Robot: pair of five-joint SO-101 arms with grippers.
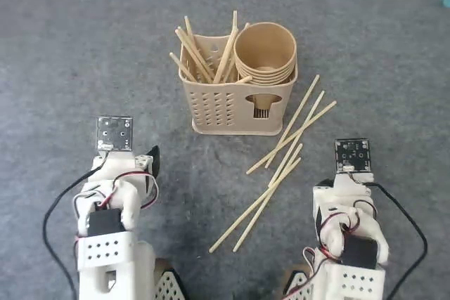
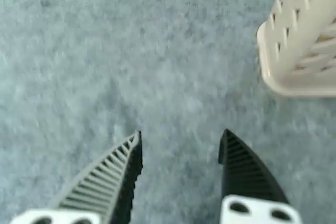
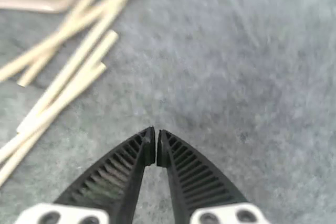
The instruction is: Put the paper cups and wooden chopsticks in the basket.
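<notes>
A beige perforated basket (image 1: 232, 107) stands at the back middle of the grey table. Inside it sits a stack of brown paper cups (image 1: 265, 53) beside several wooden chopsticks (image 1: 204, 54) standing on end. More loose chopsticks (image 1: 281, 163) lie crossed on the table right of the basket, and they also show as chopsticks (image 3: 63, 61) in the right wrist view. My left gripper (image 2: 181, 140) is open over bare carpet, with a corner of the basket (image 2: 302, 40) ahead of it. My right gripper (image 3: 156, 139) is shut on nothing, just short of the loose chopsticks.
Both arms rest near the table's front edge, the left arm (image 1: 112, 209) and the right arm (image 1: 349, 209). Grey carpet (image 1: 84, 68) covers the whole table surface.
</notes>
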